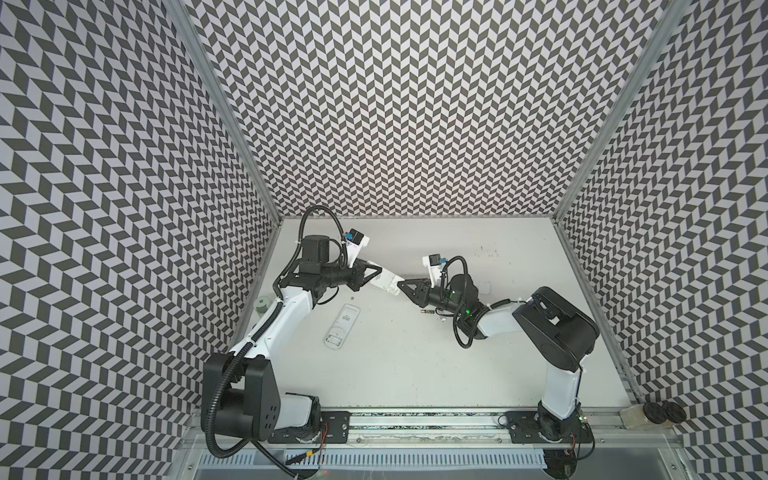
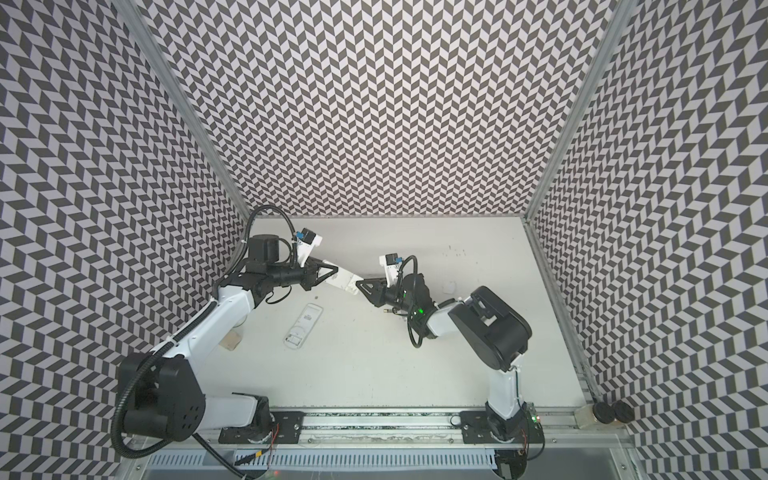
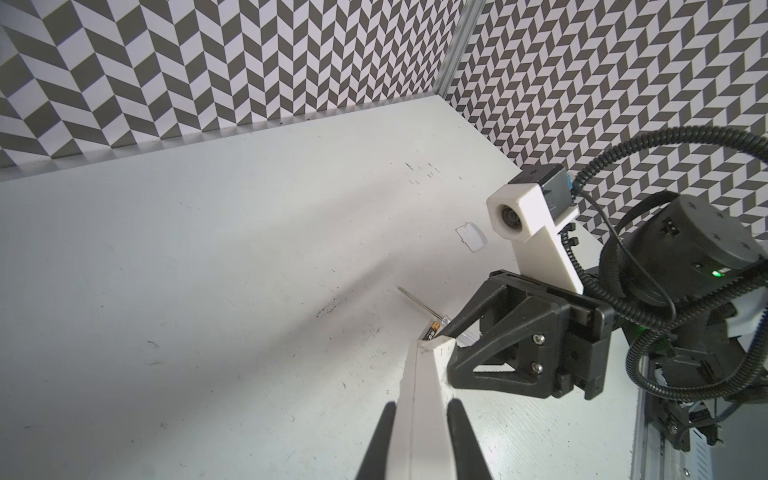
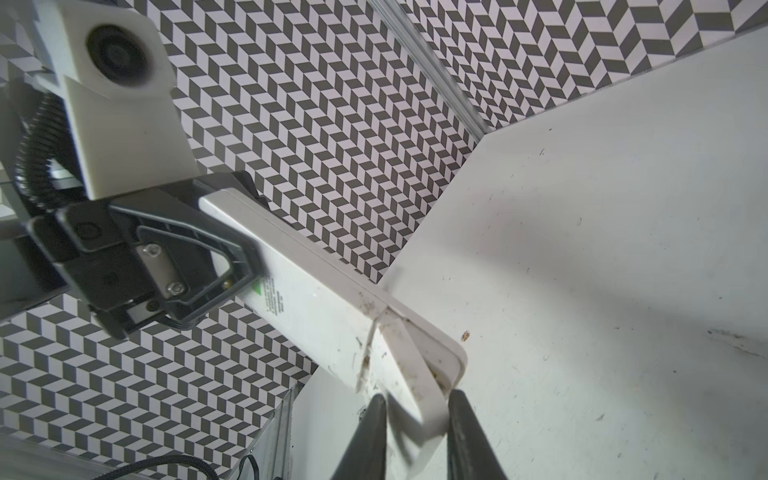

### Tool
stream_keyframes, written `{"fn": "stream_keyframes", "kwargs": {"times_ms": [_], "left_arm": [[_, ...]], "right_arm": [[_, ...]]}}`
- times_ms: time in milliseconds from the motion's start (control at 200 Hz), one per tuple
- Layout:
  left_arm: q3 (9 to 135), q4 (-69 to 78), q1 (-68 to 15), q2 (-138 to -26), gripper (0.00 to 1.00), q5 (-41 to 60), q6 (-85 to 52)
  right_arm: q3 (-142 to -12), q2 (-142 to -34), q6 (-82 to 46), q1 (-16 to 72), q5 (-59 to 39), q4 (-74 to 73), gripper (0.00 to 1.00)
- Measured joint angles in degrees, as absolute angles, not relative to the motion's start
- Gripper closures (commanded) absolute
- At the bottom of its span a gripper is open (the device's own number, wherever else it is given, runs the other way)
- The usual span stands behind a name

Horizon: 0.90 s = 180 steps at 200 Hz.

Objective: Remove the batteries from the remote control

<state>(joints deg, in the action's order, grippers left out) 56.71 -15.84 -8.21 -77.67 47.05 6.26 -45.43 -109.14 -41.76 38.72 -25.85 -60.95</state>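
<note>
A white remote control (image 1: 384, 284) (image 2: 343, 282) is held in the air, with my left gripper (image 1: 379, 276) (image 3: 419, 409) shut on one end of it. The remote (image 3: 420, 374) runs away between the left fingers (image 3: 380, 440). My right gripper (image 1: 401, 286) (image 4: 417, 401) is at the remote's (image 4: 316, 299) far end, part open around a white cover strip (image 4: 415, 374) that bends up off that end. One black and gold battery (image 1: 424, 311) (image 3: 556, 331) lies on the table under the right gripper. Whether any batteries sit inside the remote is hidden.
A flat white remote-shaped piece (image 1: 341, 330) (image 2: 303, 324) lies on the table (image 1: 415, 374) near the left arm. A thin screwdriver (image 3: 415, 301) lies by the battery. A small white lid (image 3: 471, 237) (image 2: 449, 286) rests farther back. Jars (image 1: 658, 413) stand at the front right corner.
</note>
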Motion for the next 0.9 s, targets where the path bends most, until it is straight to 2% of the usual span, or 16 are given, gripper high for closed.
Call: {"fn": "stream_keyframes", "kwargs": {"times_ms": [205,461,766,901], "left_arm": [[56.6,-15.0,-8.2,-77.7,1.00,47.7,5.9],[56.6,-14.2,-7.9,-77.7,1.00,47.0,5.9],[55.3,-14.2,-7.9,-77.7,1.00,46.3,6.0],[55.3,-14.2,-7.9,-77.7,1.00,46.5,5.7]], "right_arm": [[-45.5,-110.6,-43.3,38.5,-28.1,-64.1,0.75],[-45.5,-111.9,-45.1,38.7,-31.3,-68.1,0.87],[-45.5,-111.9,-46.4,39.6,-34.4,-74.7,0.83],[-46.3,-112.0,-46.6,39.7,-34.7,-75.6,0.89]]}}
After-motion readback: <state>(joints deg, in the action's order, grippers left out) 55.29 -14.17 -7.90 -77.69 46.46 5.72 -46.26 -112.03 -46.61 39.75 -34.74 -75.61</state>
